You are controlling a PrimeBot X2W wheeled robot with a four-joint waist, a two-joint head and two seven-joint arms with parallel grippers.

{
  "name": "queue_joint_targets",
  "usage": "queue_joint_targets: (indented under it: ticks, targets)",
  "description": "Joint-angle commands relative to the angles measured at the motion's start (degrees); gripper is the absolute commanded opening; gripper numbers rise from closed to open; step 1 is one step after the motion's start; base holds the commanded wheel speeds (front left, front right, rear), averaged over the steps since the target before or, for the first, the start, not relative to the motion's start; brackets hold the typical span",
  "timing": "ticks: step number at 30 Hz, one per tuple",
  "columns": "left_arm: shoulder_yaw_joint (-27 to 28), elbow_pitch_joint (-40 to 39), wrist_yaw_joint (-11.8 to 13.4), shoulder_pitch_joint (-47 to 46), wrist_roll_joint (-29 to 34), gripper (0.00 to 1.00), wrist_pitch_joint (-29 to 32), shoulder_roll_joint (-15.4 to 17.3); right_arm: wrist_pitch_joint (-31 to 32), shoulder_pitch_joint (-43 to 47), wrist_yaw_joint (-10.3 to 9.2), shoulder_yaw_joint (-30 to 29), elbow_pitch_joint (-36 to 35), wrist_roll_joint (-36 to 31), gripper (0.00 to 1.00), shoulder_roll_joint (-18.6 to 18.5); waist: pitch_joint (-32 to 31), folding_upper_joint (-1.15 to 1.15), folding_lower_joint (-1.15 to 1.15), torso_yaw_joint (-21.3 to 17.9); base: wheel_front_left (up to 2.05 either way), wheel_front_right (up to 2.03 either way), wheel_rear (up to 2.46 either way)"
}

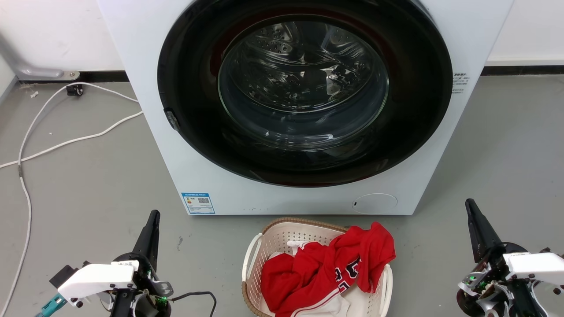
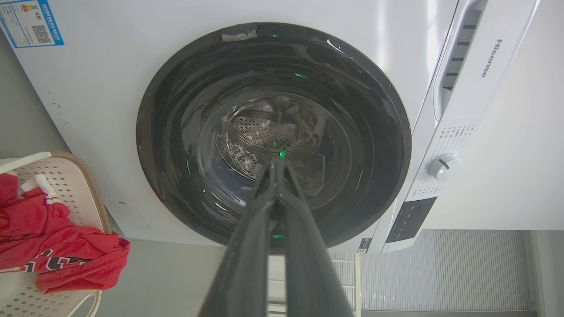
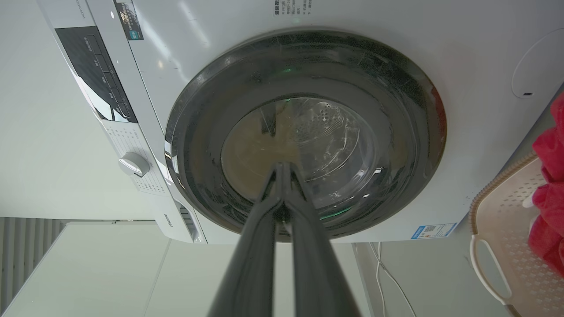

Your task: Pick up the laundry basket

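The left gripper (image 1: 154, 215) is holding its two dark fingers pressed together on nothing, aiming at the washer (image 1: 176, 158) door and leaning slightly inward, with its white wrist housing sitting low behind it. The right gripper (image 1: 469, 203) is mirroring that pose, its fingers also meeting tip to tip and gripping nothing. Between the two grippers, well apart from each, the basket (image 1: 278, 240) is standing upright on the grey floor (image 1: 88, 185), just in front of the washer. Its cream walls are showing rows of small holes, a brown woven band is running round the rim, and a white loop handle is curving out on each side. A red jersey (image 1: 326, 264) is lying heaped inside over white cloth, spilling over the rim on the right gripper's side.
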Motion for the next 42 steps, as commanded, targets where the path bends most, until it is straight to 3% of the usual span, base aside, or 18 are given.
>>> queue_joint_targets:
  ticks: [1,14,15,28,42]
  targets:
    - [0.1,0.1,-0.2,-0.5,0.2,0.0,0.2,0.0,0.0,-0.7,0.18,0.0,0.1,-0.1,0.0,0.2,0.0,0.0,0.0,0.0,0.0,0.0,0.0]
    - [0.1,0.1,-0.2,-0.5,0.2,0.0,0.2,0.0,0.0,-0.7,0.18,0.0,0.1,-0.1,0.0,0.2,0.0,0.0,0.0,0.0,0.0,0.0,0.0]
    - [0.0,0.0,0.0,0.0,0.0,1.0,0.0,0.0,0.0,0.0,0.0,0.0,0.0,0.0,1.0,0.0,0.0,0.0,0.0,0.0,0.0,0.0,0.0]
    - [-0.7,0.8,0.0,2.4,0.9,1.0,-2.8,-0.2,-2.8,2.4,0.01,0.6,1.1,-2.5,1.0,0.1,0.1,0.0,0.0,0.0,0.0,0.0,0.0]
    - [2.9,2.4,0.0,3.1,6.8,1.0,-6.4,-0.1,-6.4,2.9,0.03,-1.9,1.6,-14.5,1.0,0.0,0.2,0.0,0.0,-0.1,0.0,0.0,0.0]
